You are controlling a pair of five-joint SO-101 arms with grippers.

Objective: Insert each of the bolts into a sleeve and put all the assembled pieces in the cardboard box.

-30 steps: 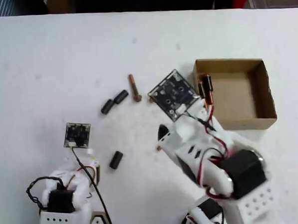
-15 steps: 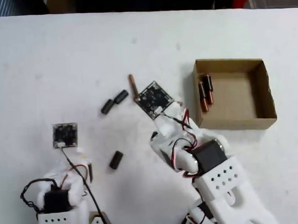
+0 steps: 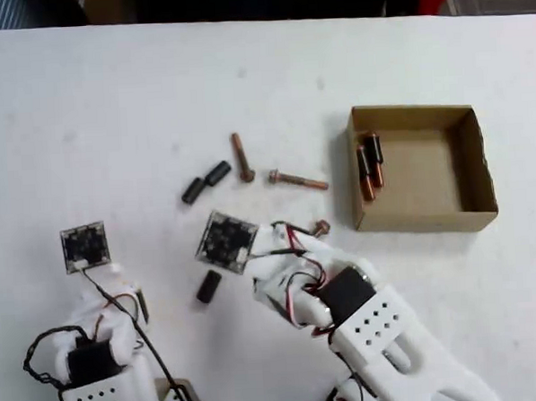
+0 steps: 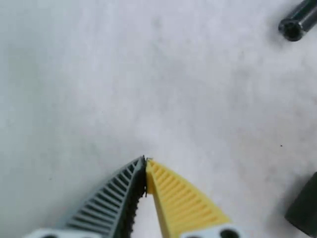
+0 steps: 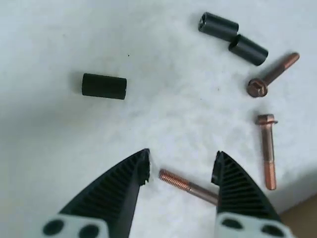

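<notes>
The cardboard box (image 3: 469, 167) stands at the right with two bolt-and-sleeve pieces (image 3: 369, 166) inside. Two copper bolts (image 3: 241, 157) (image 3: 298, 179) lie mid-table. A third bolt (image 5: 190, 186) lies on the table between the fingers of my open right gripper (image 5: 182, 168), untouched; its head (image 3: 321, 226) shows beside the right arm. Two black sleeves (image 3: 217, 173) (image 3: 193, 190) lie together left of the bolts. A lone sleeve (image 3: 209, 286) (image 5: 104, 86) lies nearer the arms. My left gripper (image 4: 145, 162) is shut and empty over bare table at the front left.
The right arm (image 3: 364, 317) stretches from the front edge toward the table's middle. The left arm (image 3: 88, 376) sits at the front left corner. A sleeve end (image 4: 296, 23) and a dark object (image 4: 304, 208) edge the left wrist view. White table stretches behind the parts.
The right arm has swung from the box's near corner leftward and toward the front, uncovering a bolt. The left arm has drifted left.
</notes>
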